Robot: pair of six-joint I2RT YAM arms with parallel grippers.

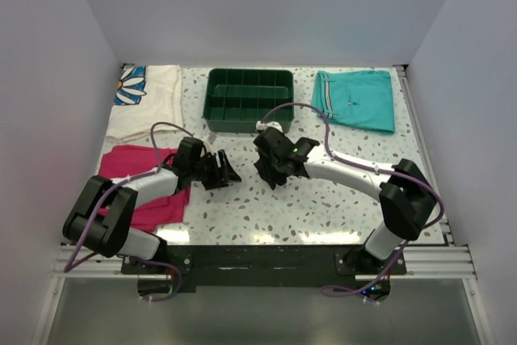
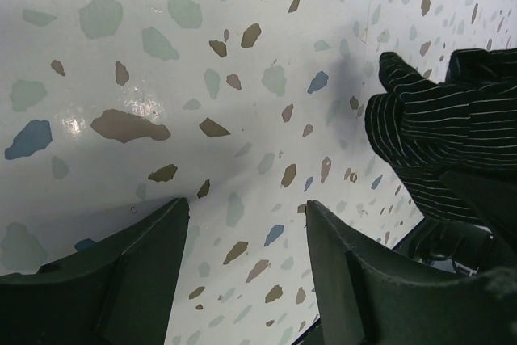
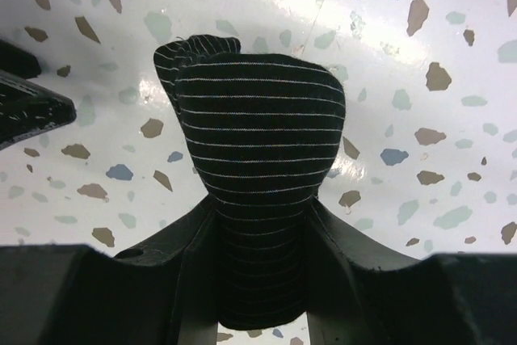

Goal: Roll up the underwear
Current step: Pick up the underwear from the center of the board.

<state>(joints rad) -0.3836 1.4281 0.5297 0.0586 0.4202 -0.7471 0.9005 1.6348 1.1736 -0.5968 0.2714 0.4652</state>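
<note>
The underwear (image 3: 258,135) sits as a soft, light roll pinched at its near end by the right gripper (image 3: 261,216); the fabric looks springy and likely to unroll, so hold across the roll's middle; the left gripper (image 2: 242,212), spread and empty, hovers just beside it.

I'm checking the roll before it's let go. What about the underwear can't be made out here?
Right wrist view: the lower end of the underwear is hidden between the fingers of the right gripper.
Top view: the right gripper covers nearly all of it.
Left wrist view: the frame's right edge cuts it off.
</note>
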